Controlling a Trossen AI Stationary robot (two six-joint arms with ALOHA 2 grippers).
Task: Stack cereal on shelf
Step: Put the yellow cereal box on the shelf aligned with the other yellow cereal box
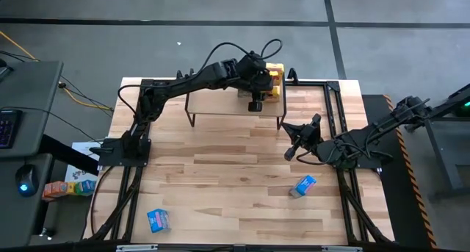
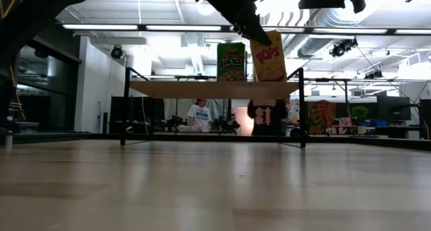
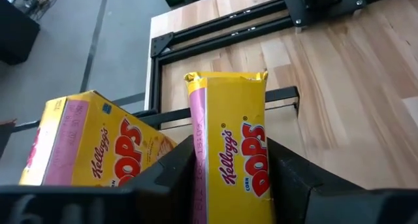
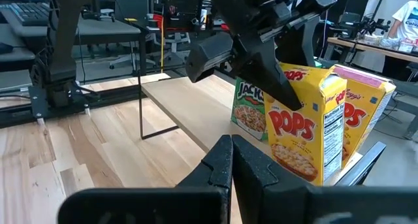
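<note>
The shelf [image 1: 220, 105] stands at the table's far side. On its right end stand a green cereal box [image 2: 231, 61] and a yellow-and-red one [image 4: 367, 113]. My left gripper [image 1: 266, 81] reaches over that end, shut on a second yellow-and-red cereal box [image 2: 268, 56], which is beside the green one with its bottom at the shelf board [image 2: 215, 89]. Two blue cereal boxes [image 1: 303, 186] [image 1: 158, 220] lie on the table. My right gripper [image 1: 292, 152] hangs shut, holding nothing, right of the shelf. My left gripper pinches the yellow-and-red box by its two broad faces [image 3: 261, 185], with a narrow side facing the wrist. One finger [image 4: 261, 67] lies over the upper front face. The fingers slant down from the table's left. The box is slightly tilted; whether it rests on the board, I cannot tell.
A black frame [image 1: 334, 109] runs along the table's far and right edges, close to the shelf's right legs [image 1: 281, 123]. Bare tabletop lies between the shelf and the two blue boxes. People show in the room beyond the table.
</note>
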